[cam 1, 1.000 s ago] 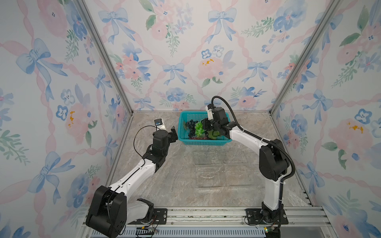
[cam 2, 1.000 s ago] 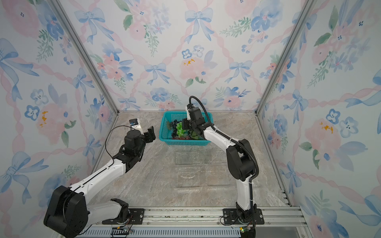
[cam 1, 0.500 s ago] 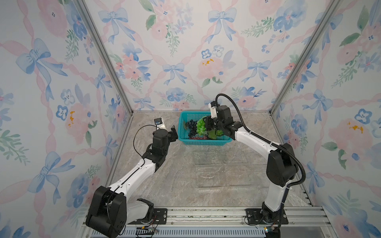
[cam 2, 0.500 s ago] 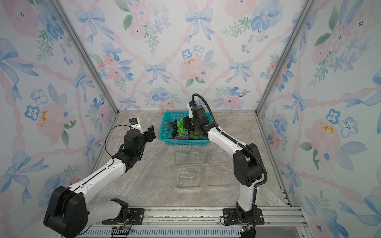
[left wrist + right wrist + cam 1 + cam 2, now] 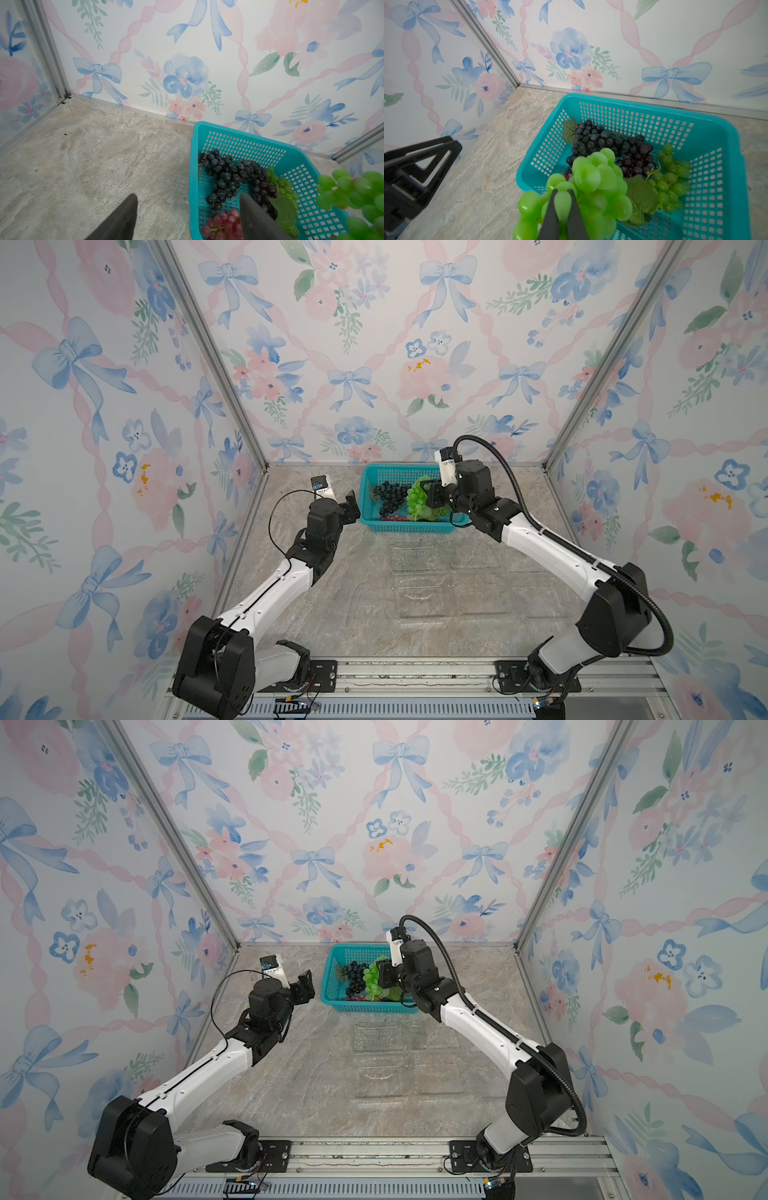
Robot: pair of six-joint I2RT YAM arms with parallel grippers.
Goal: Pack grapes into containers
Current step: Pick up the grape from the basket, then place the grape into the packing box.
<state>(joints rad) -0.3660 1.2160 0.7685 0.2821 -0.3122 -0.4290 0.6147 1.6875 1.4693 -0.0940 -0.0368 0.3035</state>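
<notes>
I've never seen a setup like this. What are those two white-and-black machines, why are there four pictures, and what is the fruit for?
Those are two robot arms, a left arm and a right arm, bolted at the near edge of a stone-patterned table. Each ends in a two-fingered gripper. Two pictures look down on the whole scene from nearly the same spot. The other two come from small cameras on the wrists.

At the back stands a teal basket holding dark grapes, red grapes and a loose green bunch. In front of it lie clear containers, which look empty.

The right gripper is shut on a big green bunch over the basket. The left gripper is open and holds nothing.
</notes>
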